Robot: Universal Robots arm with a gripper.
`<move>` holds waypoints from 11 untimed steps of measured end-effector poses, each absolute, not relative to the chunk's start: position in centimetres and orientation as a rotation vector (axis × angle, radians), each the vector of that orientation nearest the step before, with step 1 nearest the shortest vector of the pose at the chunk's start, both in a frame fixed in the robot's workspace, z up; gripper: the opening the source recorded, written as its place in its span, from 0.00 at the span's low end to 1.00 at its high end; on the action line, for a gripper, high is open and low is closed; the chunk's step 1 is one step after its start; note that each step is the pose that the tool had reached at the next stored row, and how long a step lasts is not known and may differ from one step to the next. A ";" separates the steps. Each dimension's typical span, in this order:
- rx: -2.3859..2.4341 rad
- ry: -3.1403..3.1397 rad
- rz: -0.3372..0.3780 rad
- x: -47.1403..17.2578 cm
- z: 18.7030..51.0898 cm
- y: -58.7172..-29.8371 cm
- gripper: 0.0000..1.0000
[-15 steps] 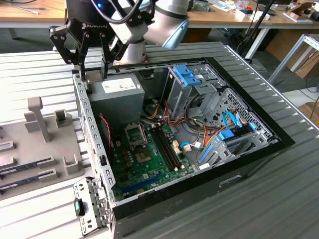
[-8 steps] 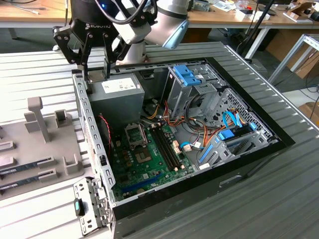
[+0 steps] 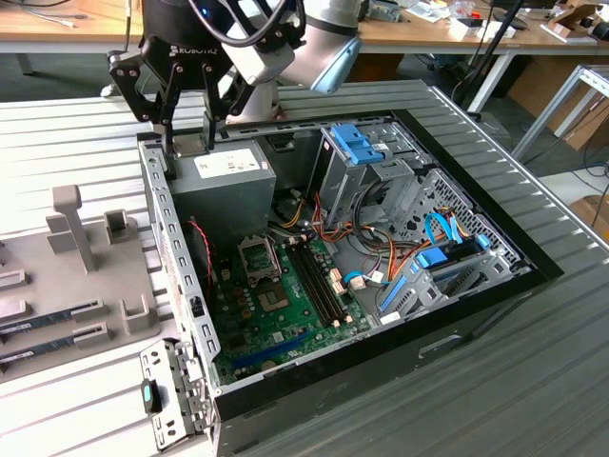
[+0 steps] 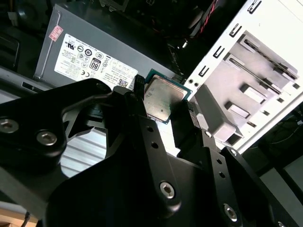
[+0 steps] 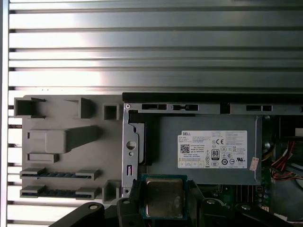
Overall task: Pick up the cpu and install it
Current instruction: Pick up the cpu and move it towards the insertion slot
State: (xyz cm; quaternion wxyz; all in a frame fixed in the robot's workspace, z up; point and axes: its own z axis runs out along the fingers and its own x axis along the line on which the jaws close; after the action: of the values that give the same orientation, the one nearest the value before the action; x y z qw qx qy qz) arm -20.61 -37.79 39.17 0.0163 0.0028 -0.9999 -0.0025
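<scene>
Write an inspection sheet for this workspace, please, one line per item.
surface: ribbed grey table holding an open computer case.
job's things: cpu lifted, near the power supply; motherboard lies in the case.
clutter: grey fixture tray with memory sticks.
grippers: the gripper is shut on the cpu.
cables: orange, red and blue wires inside the case.
surroundings: wooden desks behind.

exterior view looks down at the whole case [image 3: 381, 347]; both wrist views closely share its power supply [image 5: 208, 127] [image 4: 94, 56].
</scene>
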 end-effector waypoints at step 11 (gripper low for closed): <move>0.009 -3.109 -0.008 -19.9 39.1 -37.8 0.47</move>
State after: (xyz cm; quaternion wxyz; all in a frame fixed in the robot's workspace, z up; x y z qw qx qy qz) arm -19.88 -37.79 39.10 0.0163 0.0028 -0.9999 -0.0025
